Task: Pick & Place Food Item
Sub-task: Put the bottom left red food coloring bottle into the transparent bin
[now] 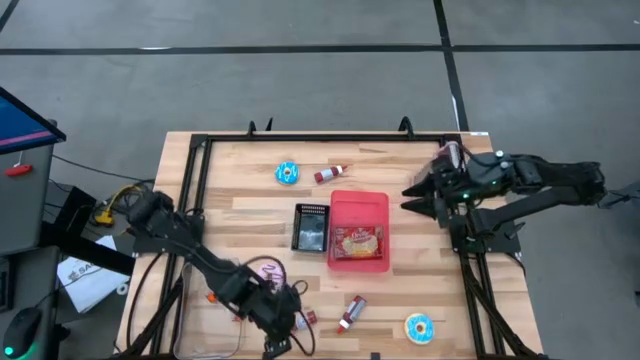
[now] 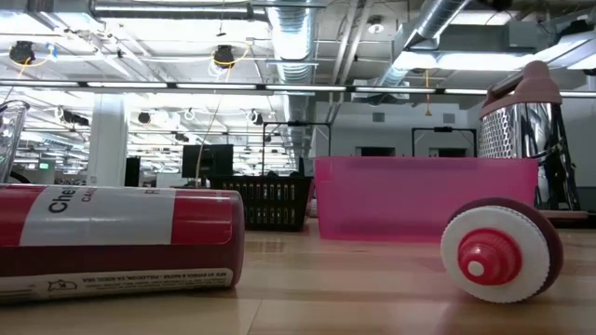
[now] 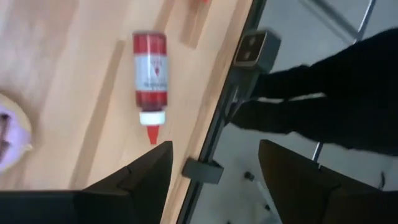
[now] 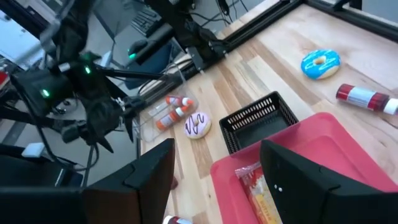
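One snack packet (image 1: 357,242) already lies in my pink bin (image 1: 359,204) mid-table; my left gripper (image 1: 283,335), released and empty, hangs at the table's near edge beside a red bottle (image 3: 150,67); right gripper (image 1: 418,197) idles released.

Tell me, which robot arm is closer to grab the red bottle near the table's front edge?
Probably left. The left gripper hangs open beside the red bottle, while the right gripper sits far across the table.

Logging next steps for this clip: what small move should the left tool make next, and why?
Probably lower the left tool and shift it onto the table over the red bottle. Its fingers stand open and empty, straddling the table's edge rail, while the bottle lies flat just ahead. The right tool waits, open.
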Robot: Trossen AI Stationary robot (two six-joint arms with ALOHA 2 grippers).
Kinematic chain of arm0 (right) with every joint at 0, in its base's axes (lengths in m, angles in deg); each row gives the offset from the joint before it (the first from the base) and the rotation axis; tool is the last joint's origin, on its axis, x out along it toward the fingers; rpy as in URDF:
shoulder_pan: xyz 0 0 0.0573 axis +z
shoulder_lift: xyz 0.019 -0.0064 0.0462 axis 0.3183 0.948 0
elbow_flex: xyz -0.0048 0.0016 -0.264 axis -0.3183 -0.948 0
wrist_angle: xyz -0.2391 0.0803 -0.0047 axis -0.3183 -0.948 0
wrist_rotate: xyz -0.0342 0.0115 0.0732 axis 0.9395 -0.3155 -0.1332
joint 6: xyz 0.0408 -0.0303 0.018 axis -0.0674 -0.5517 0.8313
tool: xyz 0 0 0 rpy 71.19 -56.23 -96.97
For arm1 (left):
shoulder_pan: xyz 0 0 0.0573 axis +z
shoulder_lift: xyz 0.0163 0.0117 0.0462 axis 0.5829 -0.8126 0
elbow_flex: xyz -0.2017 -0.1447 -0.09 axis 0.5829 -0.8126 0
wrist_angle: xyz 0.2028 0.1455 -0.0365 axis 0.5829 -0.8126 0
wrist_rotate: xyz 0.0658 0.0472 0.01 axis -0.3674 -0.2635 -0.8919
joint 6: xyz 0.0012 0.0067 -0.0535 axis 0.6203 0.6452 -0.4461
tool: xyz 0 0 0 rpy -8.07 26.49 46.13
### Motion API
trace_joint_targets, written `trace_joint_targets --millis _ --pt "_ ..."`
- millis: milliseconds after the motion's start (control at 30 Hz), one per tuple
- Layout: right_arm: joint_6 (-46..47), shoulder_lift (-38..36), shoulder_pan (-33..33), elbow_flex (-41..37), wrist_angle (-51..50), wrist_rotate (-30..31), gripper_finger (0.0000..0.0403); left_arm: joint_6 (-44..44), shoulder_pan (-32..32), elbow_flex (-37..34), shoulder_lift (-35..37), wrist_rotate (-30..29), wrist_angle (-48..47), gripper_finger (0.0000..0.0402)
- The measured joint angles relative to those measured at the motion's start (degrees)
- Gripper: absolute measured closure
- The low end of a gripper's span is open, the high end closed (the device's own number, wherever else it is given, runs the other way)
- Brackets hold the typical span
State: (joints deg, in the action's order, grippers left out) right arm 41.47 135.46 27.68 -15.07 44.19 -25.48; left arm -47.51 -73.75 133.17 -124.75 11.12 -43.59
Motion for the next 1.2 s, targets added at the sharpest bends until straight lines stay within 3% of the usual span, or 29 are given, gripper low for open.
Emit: trace_joint_targets --millis 333,1200 --pt "-0.04 -0.94 3.10 0.00 -0.17 0.03 0.0175 1.60 -0.06 -0.02 -6.89 -1.23 0.19 0.0131" --pt "0.56 -0.94 5.23 0.00 0.00 0.04 0.0175 2.87 0.19 -0.62 -16.20 -3.43 1.67 0.0162"
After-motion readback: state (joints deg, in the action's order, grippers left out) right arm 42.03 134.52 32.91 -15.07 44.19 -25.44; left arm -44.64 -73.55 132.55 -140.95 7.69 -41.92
